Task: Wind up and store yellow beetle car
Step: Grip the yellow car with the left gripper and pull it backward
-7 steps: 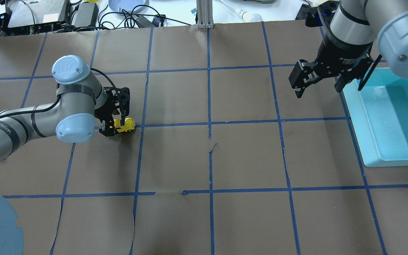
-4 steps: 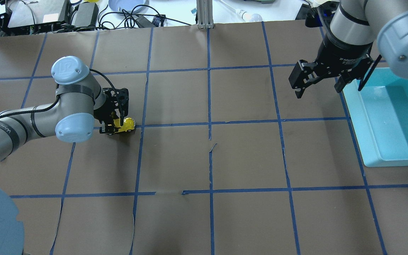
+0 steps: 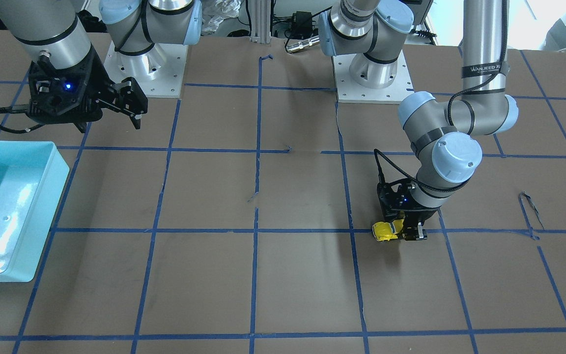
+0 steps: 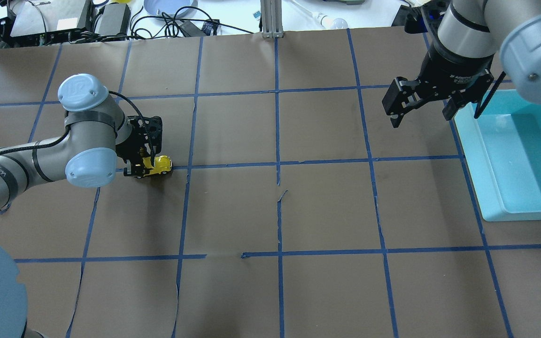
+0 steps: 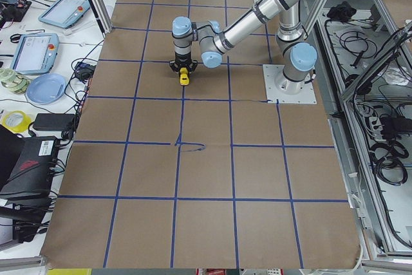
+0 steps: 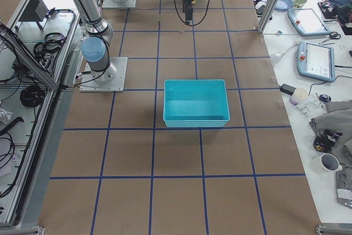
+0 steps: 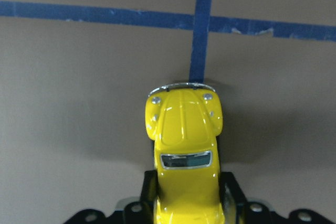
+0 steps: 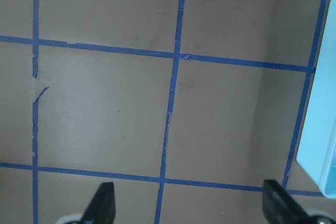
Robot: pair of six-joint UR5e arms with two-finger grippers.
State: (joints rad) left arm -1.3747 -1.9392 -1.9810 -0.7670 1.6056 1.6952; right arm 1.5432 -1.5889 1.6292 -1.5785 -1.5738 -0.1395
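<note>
The left gripper (image 4: 142, 168) and the car (image 4: 161, 164) sit slightly further toward the robot's left than a second ago. The jaws are clamped on the car's rear, and the car appears to rest on the table (image 4: 327, 211), on a tape line. The right gripper (image 4: 421, 117) hangs wide open, empty, beside the bin (image 4: 524, 215). Winding looks under way. Storing in the bin remains.

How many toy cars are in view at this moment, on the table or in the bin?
1. The small glossy yellow beetle toy car is on the robot's left side near a blue tape crossing, its rear clamped in the left gripper. The turquoise plastic bin looks empty.
</note>
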